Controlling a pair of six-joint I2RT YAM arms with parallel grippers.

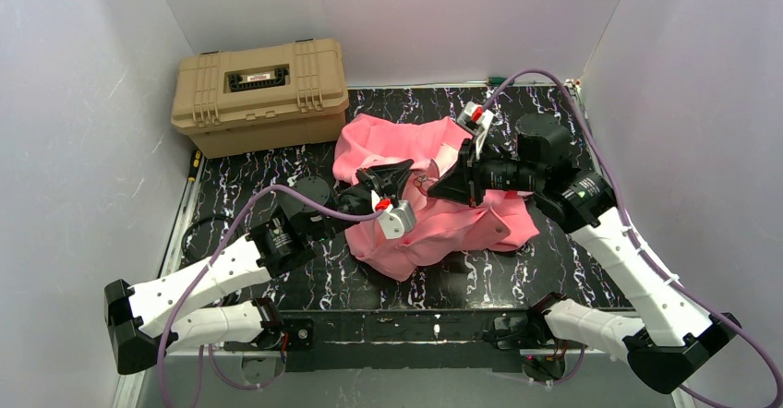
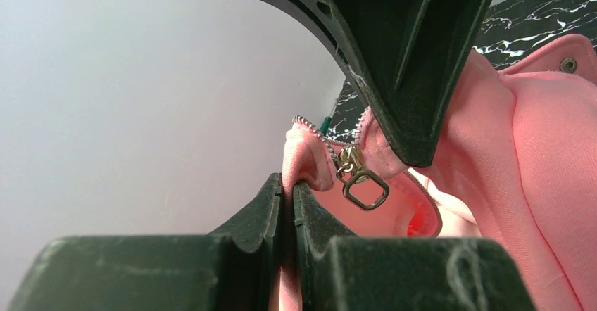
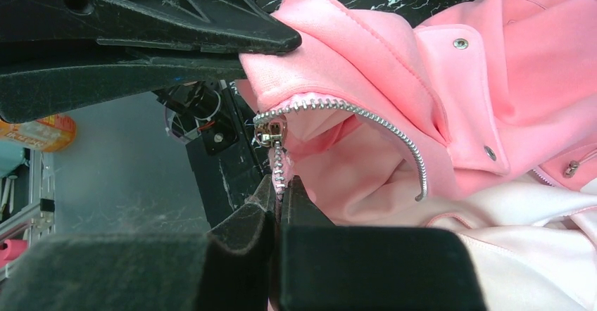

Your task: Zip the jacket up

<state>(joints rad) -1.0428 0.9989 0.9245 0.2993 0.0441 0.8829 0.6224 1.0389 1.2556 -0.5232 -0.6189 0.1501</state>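
Note:
The salmon-pink jacket (image 1: 462, 219) lies bunched in the middle of the table, its pale lining showing. Both grippers meet over its left part. My left gripper (image 2: 287, 184) is shut on a pink fabric edge right beside the zipper slider (image 2: 350, 162), whose square metal pull ring (image 2: 366, 189) hangs free. My right gripper (image 3: 280, 188) is shut on the toothed zipper tape just below the slider (image 3: 269, 134). A loose row of metal teeth (image 3: 394, 131) curves away to the right. In the top view the left gripper (image 1: 399, 175) and right gripper (image 1: 443, 186) face each other closely.
A tan hard case (image 1: 261, 94) stands at the back left on the black marbled table (image 1: 277, 283). White walls close in the left, back and right sides. Purple cables loop along both arms. Snap buttons (image 3: 460, 43) show on the jacket's pocket flap.

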